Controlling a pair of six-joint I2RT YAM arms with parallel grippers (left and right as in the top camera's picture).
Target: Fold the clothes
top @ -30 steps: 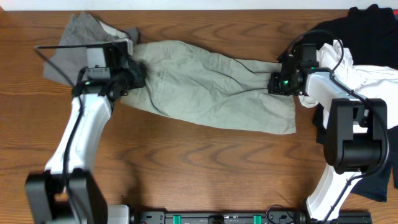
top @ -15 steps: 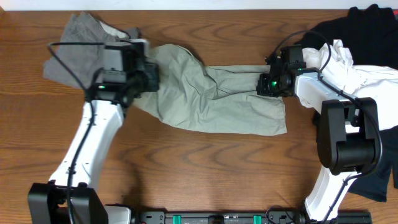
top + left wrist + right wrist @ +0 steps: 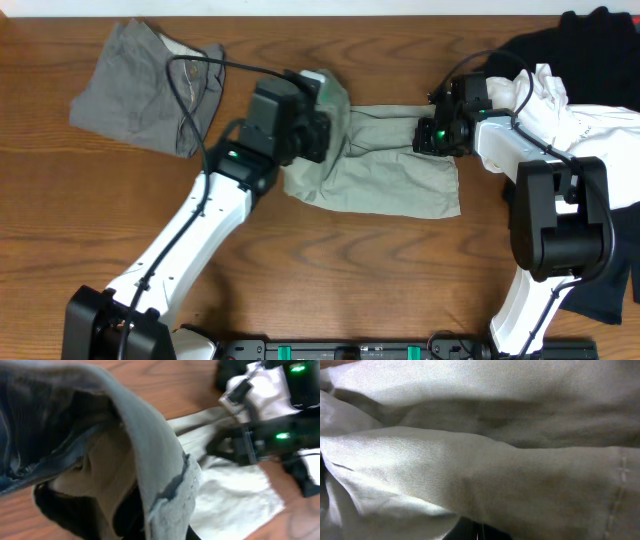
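The left gripper (image 3: 318, 118) is clamping the khaki trousers (image 3: 390, 178) by their doubled end above the table (image 3: 330, 270); cloth is hiding whether the right gripper (image 3: 428, 133) is closed. A grey garment (image 3: 135, 85) is lying top left, piled clothes (image 3: 588, 122) crowding the right edge.

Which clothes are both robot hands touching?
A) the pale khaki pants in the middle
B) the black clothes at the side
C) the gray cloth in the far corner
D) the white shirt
A: the left gripper has one end of the pale khaki pants bunched over it, and the right gripper sits at their other end.
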